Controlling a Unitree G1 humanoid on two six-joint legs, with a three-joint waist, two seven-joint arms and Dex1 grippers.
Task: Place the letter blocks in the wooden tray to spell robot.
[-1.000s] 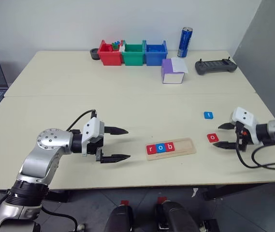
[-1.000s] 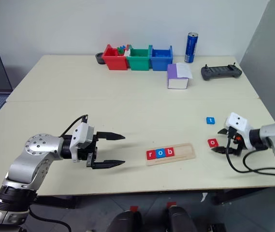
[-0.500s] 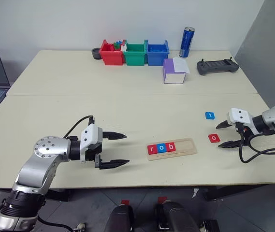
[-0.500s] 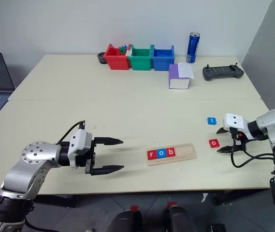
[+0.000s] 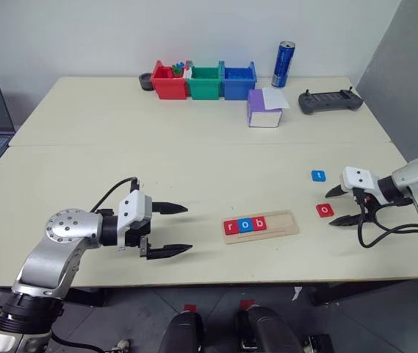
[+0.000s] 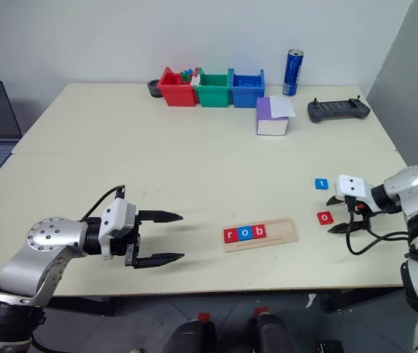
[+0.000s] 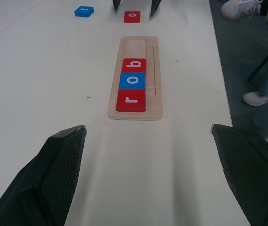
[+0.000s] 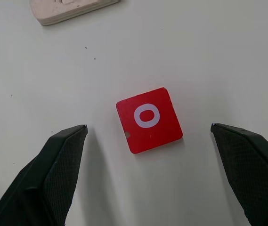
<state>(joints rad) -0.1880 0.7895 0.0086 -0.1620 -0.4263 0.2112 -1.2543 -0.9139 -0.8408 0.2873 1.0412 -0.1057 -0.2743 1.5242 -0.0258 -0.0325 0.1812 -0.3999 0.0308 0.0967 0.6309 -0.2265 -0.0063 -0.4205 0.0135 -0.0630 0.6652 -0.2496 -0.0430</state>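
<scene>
Right hand (image 5: 339,206) is down low at the right side of the worktop (image 5: 194,162), its two black fingers spread wide with nothing between them, and the red o tile (image 5: 325,210) lies flat on the surface just in front of the tips. From the right wrist view that tile (image 8: 149,119) sits squarely in the gap between the two fingers, touching neither, its white o facing up and the square turned a little askew.

Just behind it on the worktop, nearer the far side, lies the blue t tile (image 5: 318,176), on its own and apart from the hand.

Over in the middle, near the front edge, the wooden tray (image 5: 286,221) lies lengthwise across the worktop. Three tiles are seated in its left part, side by side and touching: the red r tile (image 5: 230,227), the blue o tile (image 5: 244,225) and the red b tile (image 5: 258,223). The right part of the tray is bare wood.

Left hand (image 5: 179,229) hovers to the left of the tray, well apart from it, fingers wide open, gripping nothing and pointing toward the tray.

At the back of the worktop stand a red bin (image 5: 166,81), a green bin (image 5: 204,81) and a blue bin (image 5: 237,81) in a row, a blue can (image 5: 282,64) beside them, a purple-and-white box (image 5: 264,108) in front, and a dark controller (image 5: 328,101) off to the right.
</scene>
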